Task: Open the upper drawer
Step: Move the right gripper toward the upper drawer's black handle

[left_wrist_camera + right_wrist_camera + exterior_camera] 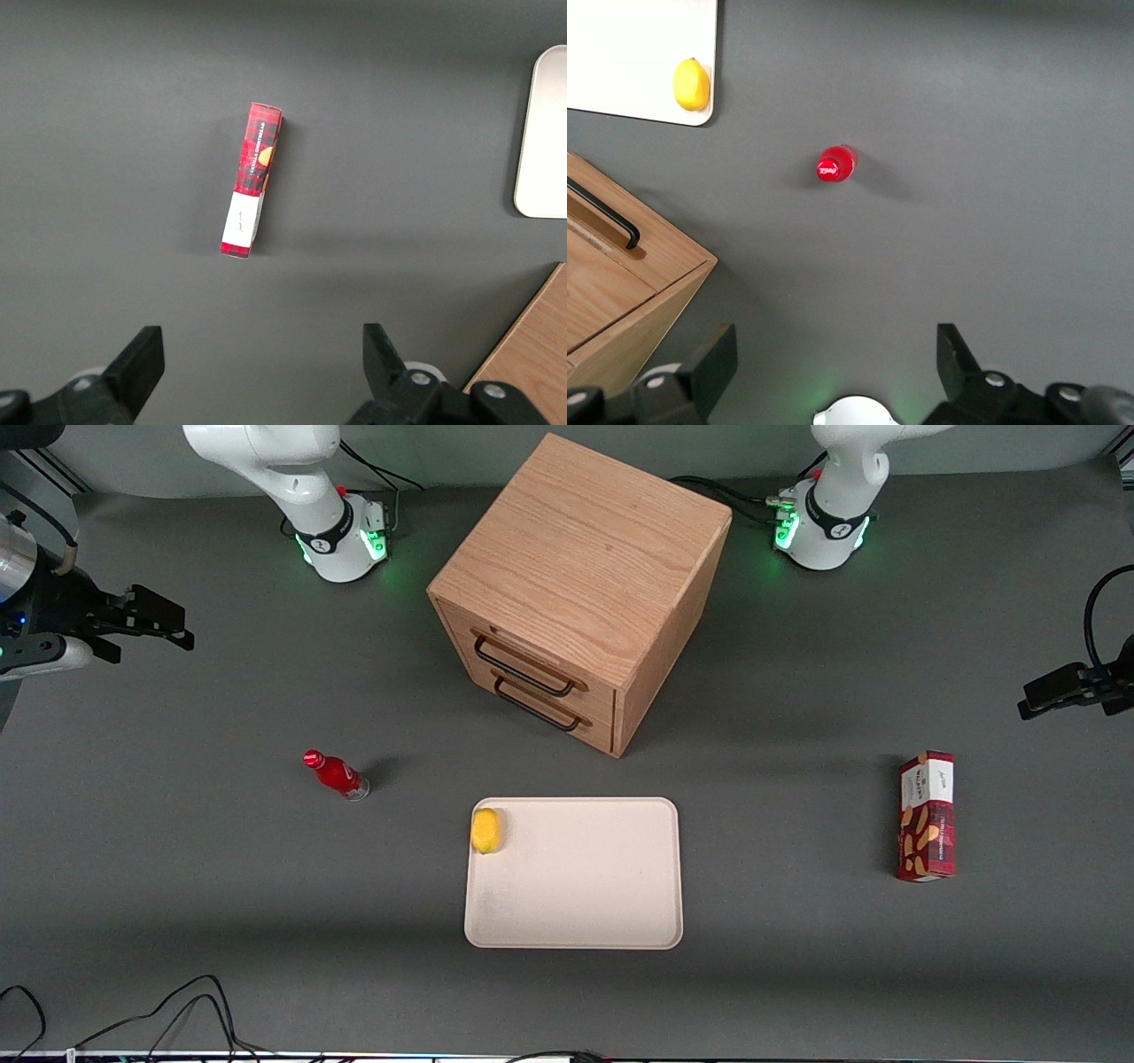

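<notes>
Front view, near to far: a tray (611,921) carrying a lemon (485,830), then a bottle (337,774), then the cabinet (580,558), its upper drawer (532,662) closed. At the working arm's end, the gripper (164,624) hangs above the worktop (177,886), jaws released.

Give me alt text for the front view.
A closed upper drawer tops a wooden cabinet; the open gripper hovers toward the working arm's end. Nearer the camera: a red bottle, a lemon on a tray.
</notes>
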